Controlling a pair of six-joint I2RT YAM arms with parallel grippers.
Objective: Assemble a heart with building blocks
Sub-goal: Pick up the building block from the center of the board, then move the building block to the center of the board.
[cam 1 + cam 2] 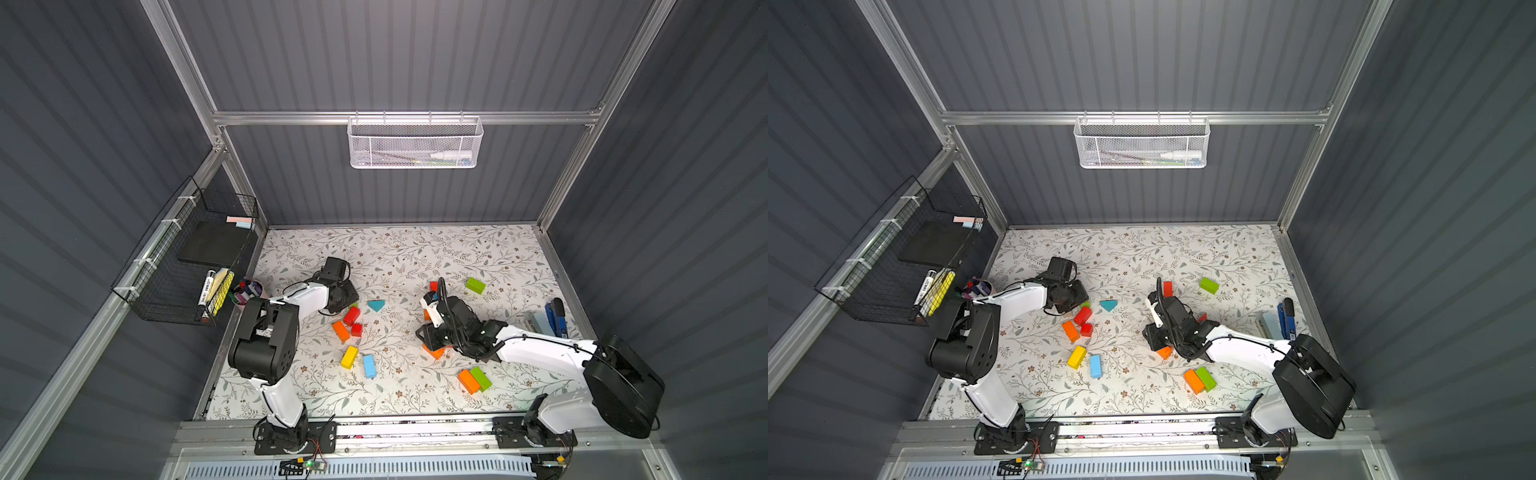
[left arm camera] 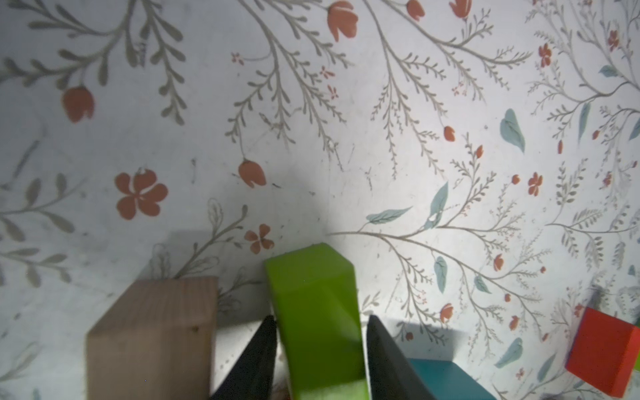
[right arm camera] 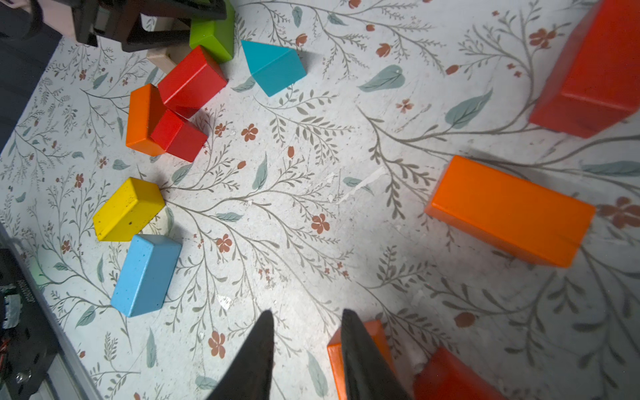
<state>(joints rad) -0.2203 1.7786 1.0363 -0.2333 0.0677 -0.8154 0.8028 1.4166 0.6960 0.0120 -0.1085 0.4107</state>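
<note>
My left gripper (image 2: 319, 317) stood just to the left of the teal wedge (image 1: 376, 306), low over the table (image 1: 415, 257), with the green block (image 2: 311, 294) between its fingers (image 2: 256, 356). One finger lay against the block and the other showed a thin gap, so I cannot tell if the hold was firm. I think I took it across the narrow sides because only that width fits my fingers. The tan block (image 2: 152, 332) stood further left of the wedge, just beside the green one and not touching it.

Nearer to my base than the wedge, a red brick (image 1: 351, 315), an orange brick (image 1: 340, 331) and a red cube (image 1: 356, 330) lay touching. Nearer still lay a yellow brick (image 1: 349, 356) and a blue brick (image 1: 369, 365). No heart was formed yet.

Well to the right of the wedge, my right gripper (image 3: 306, 313) hung partly open and empty over the table. A second orange brick (image 3: 375, 332) lay just beside one finger. This gripper was moving.
</note>
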